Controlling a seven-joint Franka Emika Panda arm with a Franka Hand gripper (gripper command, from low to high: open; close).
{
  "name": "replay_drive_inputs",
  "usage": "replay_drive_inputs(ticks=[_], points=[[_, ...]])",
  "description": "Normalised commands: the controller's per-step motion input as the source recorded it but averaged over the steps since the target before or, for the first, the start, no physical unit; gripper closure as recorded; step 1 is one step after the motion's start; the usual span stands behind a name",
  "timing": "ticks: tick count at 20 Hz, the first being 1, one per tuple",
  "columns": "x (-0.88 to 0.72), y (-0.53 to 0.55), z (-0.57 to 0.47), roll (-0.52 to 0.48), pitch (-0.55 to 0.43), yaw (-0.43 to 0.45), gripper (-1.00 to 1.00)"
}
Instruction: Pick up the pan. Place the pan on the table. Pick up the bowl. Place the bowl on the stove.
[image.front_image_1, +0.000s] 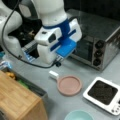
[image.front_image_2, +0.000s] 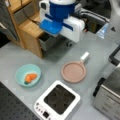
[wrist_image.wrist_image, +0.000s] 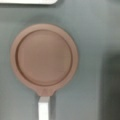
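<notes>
on the grey table (image.front_image_2: 15, 57), nearest in a front view, sits the white stove (image.front_image_2: 58, 101) with its black top bare and its knobs at the near corner. just beyond it to that view's left lies the teal bowl (image.front_image_2: 28, 75), with a small orange carrot-like thing (image.front_image_2: 30, 77) inside. beside the stove, toward that view's right, the pink pan (image.front_image_2: 74, 72) rests flat on the table, its white handle (image.front_image_2: 84, 57) pointing away toward the arm. the pan and the stove lie close but apart. the wrist view looks straight down on the pan (wrist_image.wrist_image: 44, 58), empty, handle toward the bottom edge. above and behind the pan hangs the gripper (image.front_image_1: 58, 62), clear of it and touching nothing; its fingers are spread. further back stand a wooden cabinet (image.front_image_2: 27, 27) and, in a front view, a steel toaster oven (image.front_image_1: 100, 42).
</notes>
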Motion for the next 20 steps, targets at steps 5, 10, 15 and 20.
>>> replay_drive_inputs(ticks=[5, 10, 15, 20], points=[[0.48, -0.22, 0.22, 0.131, 0.317, 0.034, -1.00], [0.41, -0.26, 0.15, 0.094, 0.293, 0.066, -1.00], [0.43, -0.35, 0.12, 0.099, 0.281, 0.104, -1.00], [0.45, -0.37, 0.11, 0.129, 0.268, 0.099, -1.00]])
